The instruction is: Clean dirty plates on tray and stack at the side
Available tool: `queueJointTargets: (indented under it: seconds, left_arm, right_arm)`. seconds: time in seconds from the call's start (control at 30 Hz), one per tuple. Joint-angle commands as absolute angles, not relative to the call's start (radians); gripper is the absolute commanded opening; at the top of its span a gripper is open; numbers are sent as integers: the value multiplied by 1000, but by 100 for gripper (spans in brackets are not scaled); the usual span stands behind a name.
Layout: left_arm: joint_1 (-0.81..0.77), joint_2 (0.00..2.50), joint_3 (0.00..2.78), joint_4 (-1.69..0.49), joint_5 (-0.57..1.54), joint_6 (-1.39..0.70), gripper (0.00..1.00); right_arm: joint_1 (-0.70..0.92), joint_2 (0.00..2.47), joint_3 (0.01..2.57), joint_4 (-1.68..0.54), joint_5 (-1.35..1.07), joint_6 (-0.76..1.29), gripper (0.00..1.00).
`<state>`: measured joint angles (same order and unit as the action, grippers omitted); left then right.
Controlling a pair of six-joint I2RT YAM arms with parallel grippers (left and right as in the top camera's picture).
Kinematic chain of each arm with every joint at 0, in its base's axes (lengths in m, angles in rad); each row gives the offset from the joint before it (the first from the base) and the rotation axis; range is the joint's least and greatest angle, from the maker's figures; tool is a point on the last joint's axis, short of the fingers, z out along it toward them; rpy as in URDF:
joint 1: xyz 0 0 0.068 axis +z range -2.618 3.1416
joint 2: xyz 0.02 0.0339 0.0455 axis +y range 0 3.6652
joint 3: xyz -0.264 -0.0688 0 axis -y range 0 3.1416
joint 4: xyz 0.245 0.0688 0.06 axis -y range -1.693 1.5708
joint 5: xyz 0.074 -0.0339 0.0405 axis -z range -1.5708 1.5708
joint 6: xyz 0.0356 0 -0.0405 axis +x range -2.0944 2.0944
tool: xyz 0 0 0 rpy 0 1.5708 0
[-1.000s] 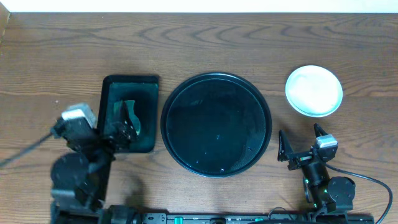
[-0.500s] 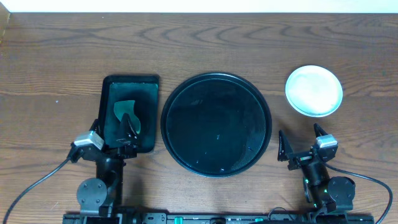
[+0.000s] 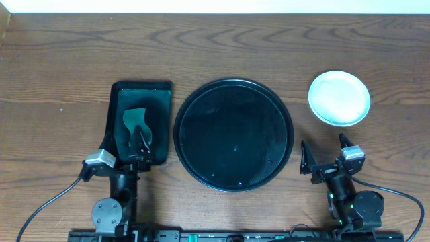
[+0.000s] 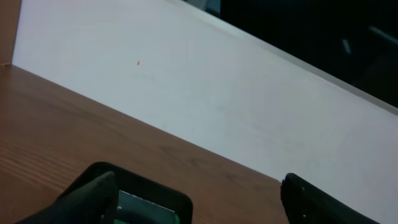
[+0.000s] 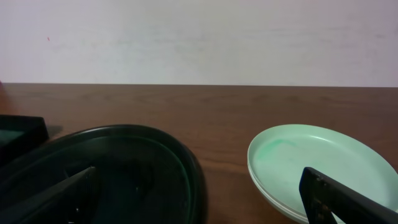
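Gaping wide, the jaws of the left gripper [image 4: 198, 186] grasp nothing. Its two dark fingers [image 4: 87, 202] sit at the bottom corners of the left wrist view with only the tray's end and the wood between them. From overhead they hang over the near end of the small rectangular black tray [image 3: 141, 85], just by the near edge of the one green sponge [image 3: 134, 121] lying in it. They do not touch the sponge.

The right gripper [image 3: 323, 143] is likewise spread open and empty. It is raised over the near edge of the wooden table [image 3: 67, 54], on the near side of the plates.

One large round black tray [image 3: 234, 134] sits mid-table, just beside the rectangular one. The plates [image 3: 339, 98] stand as a single stack on the table, right of the round tray and apart from it. The top plate [image 5: 317, 158] is pale mint-green with a faint teal smear. At least one more rim shows beneath it, but the full count cannot be told.
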<state>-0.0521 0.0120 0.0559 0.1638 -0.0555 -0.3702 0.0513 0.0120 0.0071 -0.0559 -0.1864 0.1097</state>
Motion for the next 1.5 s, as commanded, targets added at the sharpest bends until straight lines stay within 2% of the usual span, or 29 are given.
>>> queueJointTargets:
  seconds: [0.0,0.33,1.47]
  left_arm:
    - [-46,2,2,156,-64,-393,84]
    - [-45,2,4,-70,-70,-406,84]
    - [-45,5,4,-68,-64,-402,84]
  right_arm:
    - [47,5,6,-60,-192,99,99]
    - [47,5,6,-60,-192,99,99]
    - [47,5,6,-60,-192,99,99]
